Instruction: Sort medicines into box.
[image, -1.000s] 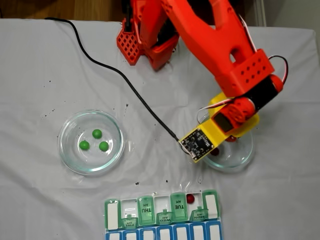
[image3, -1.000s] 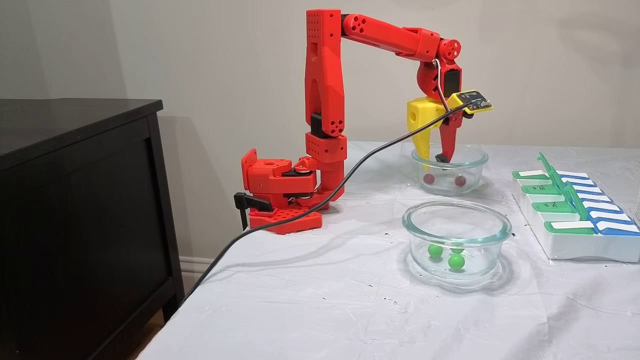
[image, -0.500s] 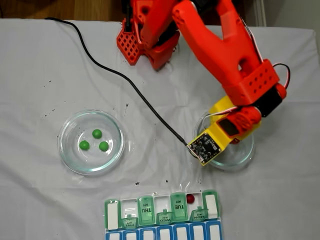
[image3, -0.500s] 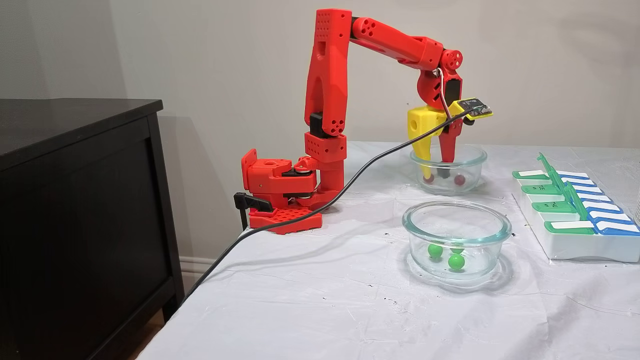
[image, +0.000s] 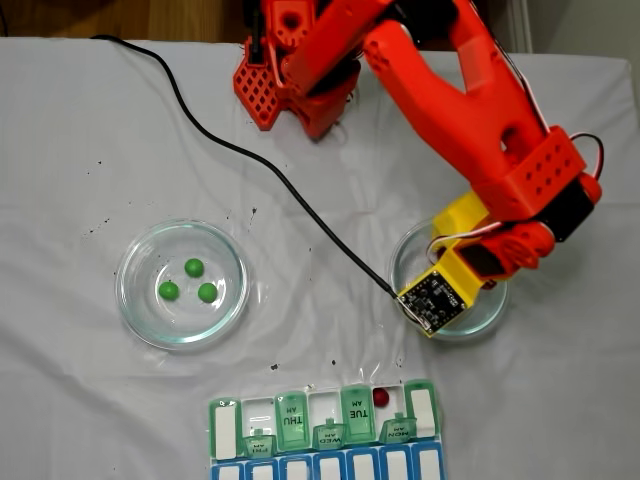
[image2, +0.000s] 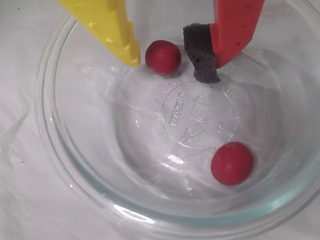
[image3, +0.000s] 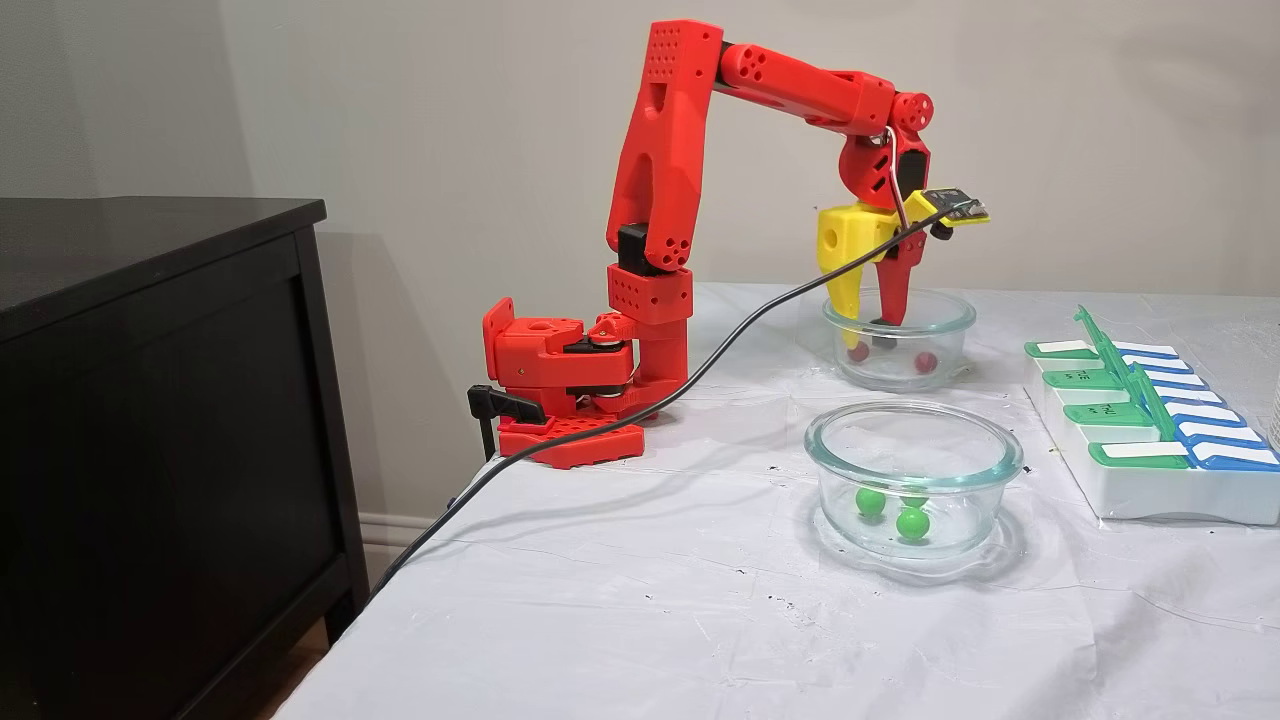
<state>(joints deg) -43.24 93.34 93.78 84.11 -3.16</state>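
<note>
In the wrist view my gripper (image2: 168, 65) is open inside a clear glass dish (image2: 60, 150). Its yellow finger (image2: 120, 35) and its red finger with a black foam pad (image2: 202, 55) stand on either side of one dark red medicine ball (image2: 163, 57). A second red ball (image2: 231, 163) lies apart on the dish floor. From the side, the gripper (image3: 866, 338) dips into the far dish (image3: 940, 318). Three green balls (image: 194, 267) rest in the other dish (image: 128, 300). The green box (image: 325, 425) has one red ball (image: 380, 397) in an open compartment.
A black cable (image: 250, 160) runs across the white cloth from the wrist camera board (image: 432, 301) to the table's far left corner. The arm's red base (image3: 560, 385) sits at the back. A dark cabinet (image3: 150, 420) stands beside the table. The box (image3: 1140, 420) lies at the right in the side view.
The gripper has stayed in the dish with the red balls. Its fingers now flank one red ball.
</note>
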